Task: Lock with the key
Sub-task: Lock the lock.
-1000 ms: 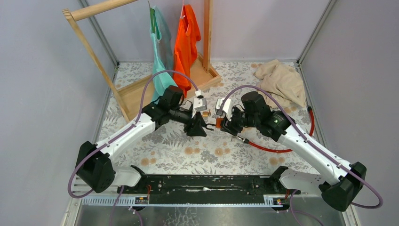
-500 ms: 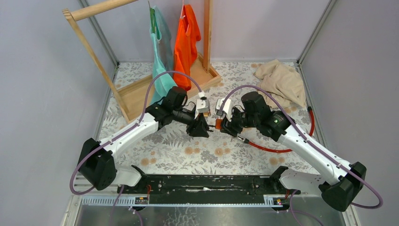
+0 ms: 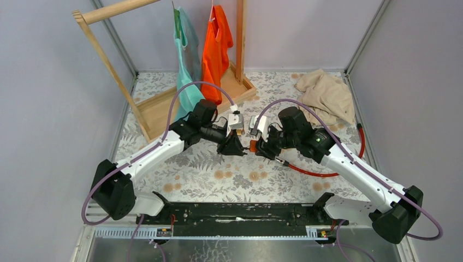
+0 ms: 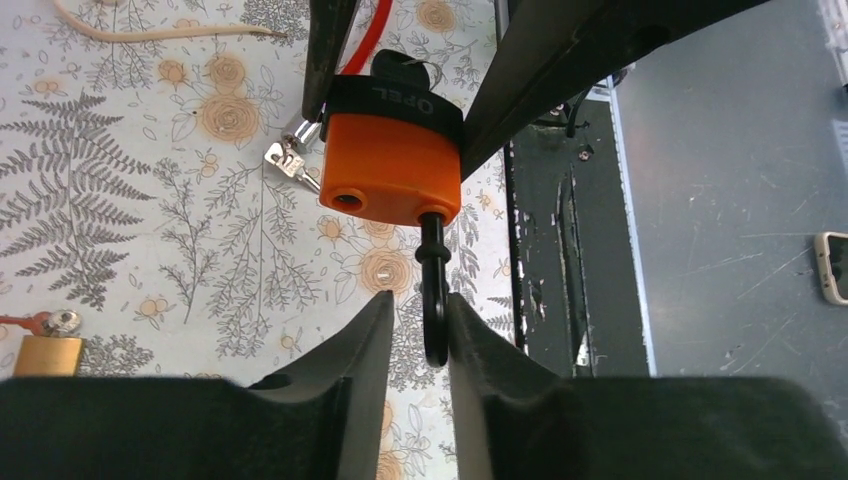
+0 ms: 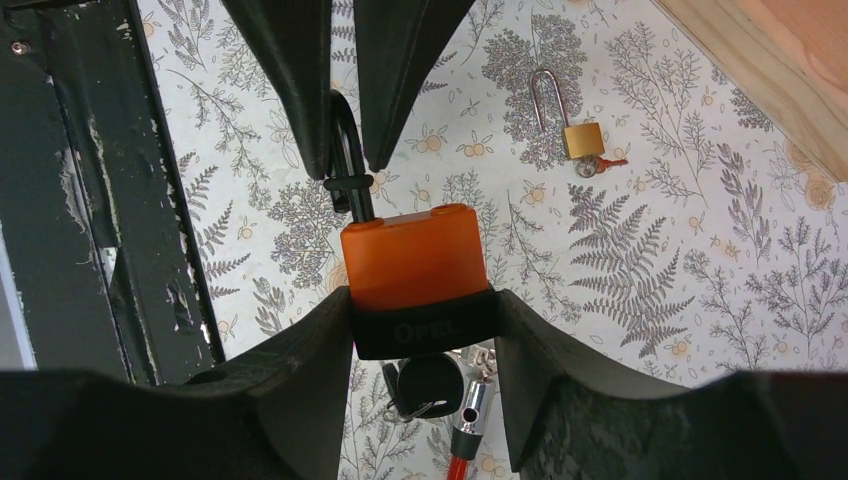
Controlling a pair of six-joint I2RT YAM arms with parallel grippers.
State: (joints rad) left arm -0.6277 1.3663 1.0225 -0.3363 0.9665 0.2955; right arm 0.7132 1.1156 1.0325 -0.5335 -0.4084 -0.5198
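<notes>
Padlock (image 5: 415, 255): clamped by its orange body in the right end effector (image 5: 420, 300), aloft between the arms over the tabletop (image 3: 207, 174). Shackle (image 4: 434, 250): sprung, one leg out of its hole, straddled by the left end effector (image 4: 420, 300), narrowly apart, not visibly pinching. Key (image 5: 428, 383): apparently in the cylinder underneath. Risks: pushing off-axis and missing the hole; slipping off the thin shackle; twisting the body out of the right grip; jostling the key loose.

Two white arms (image 3: 147, 155) with black joints (image 3: 114, 192), looping purple cables (image 3: 185, 87) (fingers (image 4: 340, 400) black, wedge-shaped).
</notes>
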